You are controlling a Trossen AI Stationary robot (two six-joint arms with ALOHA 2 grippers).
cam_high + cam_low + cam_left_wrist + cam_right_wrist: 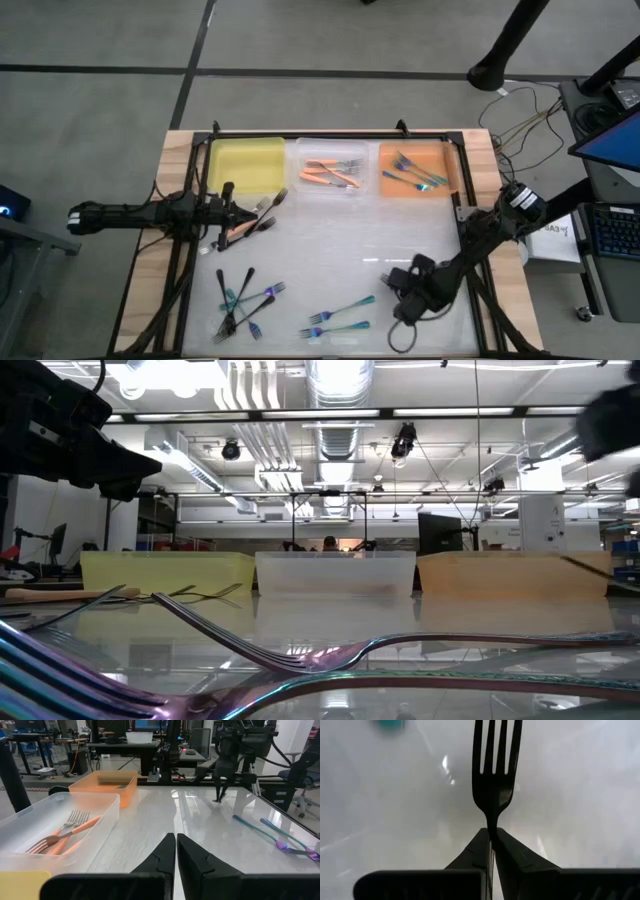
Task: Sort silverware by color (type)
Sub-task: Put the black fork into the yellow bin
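Observation:
My right gripper (397, 284) is over the table's near right part, shut on a dark fork (493, 775). My left gripper (176, 841) hovers shut and empty by the yellow tray's near right corner (240, 208), with orange and black forks (258, 218) lying on the table beside it. More black and teal forks (243, 301) lie in a cluster near the front left. Two teal forks (340, 315) lie at front centre. Orange forks (332, 174) lie in the clear tray, teal ones (412, 172) in the orange tray. My right gripper pinches the dark fork between its two fingers at the thin neck just behind the tines (492, 824). The fork lies about level across the fingers, tines (497, 745) pointing away from them over the table top. Its handle is hidden by the fingers.
Three trays stand in a row along the far edge: yellow tray (245, 163), clear tray (303, 185), orange tray (390, 185). A black frame (460, 215) borders the table. The middle of the table between the arms is bare glossy white.

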